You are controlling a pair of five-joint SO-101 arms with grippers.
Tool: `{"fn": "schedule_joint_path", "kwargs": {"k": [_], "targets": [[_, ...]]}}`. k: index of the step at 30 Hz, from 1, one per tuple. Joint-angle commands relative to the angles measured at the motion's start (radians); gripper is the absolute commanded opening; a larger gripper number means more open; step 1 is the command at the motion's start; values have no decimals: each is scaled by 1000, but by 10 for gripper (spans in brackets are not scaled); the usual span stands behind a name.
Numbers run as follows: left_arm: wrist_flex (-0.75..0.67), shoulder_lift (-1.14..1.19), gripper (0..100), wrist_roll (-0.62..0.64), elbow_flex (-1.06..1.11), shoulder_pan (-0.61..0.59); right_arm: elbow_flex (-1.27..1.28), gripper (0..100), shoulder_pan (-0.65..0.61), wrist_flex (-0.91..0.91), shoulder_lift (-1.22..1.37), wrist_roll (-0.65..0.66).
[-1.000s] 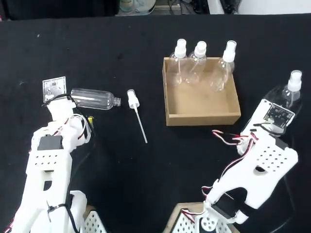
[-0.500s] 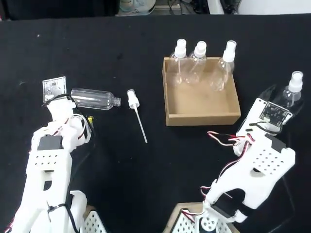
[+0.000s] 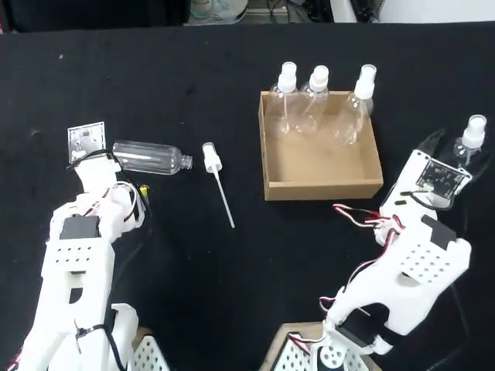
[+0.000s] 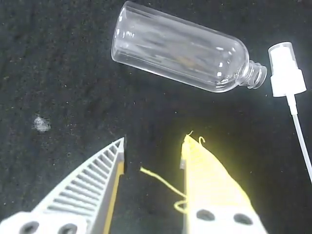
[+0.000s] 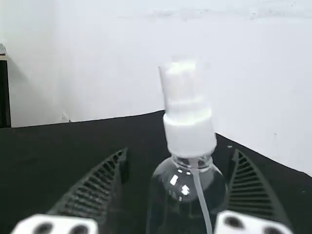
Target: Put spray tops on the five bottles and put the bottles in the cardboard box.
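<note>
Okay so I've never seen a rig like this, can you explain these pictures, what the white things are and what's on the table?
These are two small white robot arms at a black table. One picture looks down from above; the other two come from a camera on each arm's wrist. A cardboard box holds three capped bottles standing along its far wall. An uncapped bottle lies on its side, a loose spray top beside it. The left pincer is open near that bottle, holding nothing. The right pincer is open, with a fourth capped bottle upright between its fingers, outside the box.
</note>
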Motion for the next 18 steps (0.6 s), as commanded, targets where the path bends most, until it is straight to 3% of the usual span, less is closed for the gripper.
{"fn": "schedule_joint_path", "kwargs": {"k": [1, 18], "targets": [[-15, -18, 188, 11, -4, 4, 36, 266, -6, -8, -85, 6], [-11, -18, 188, 11, -4, 4, 120, 266, -8, -6, -182, 6]]}}
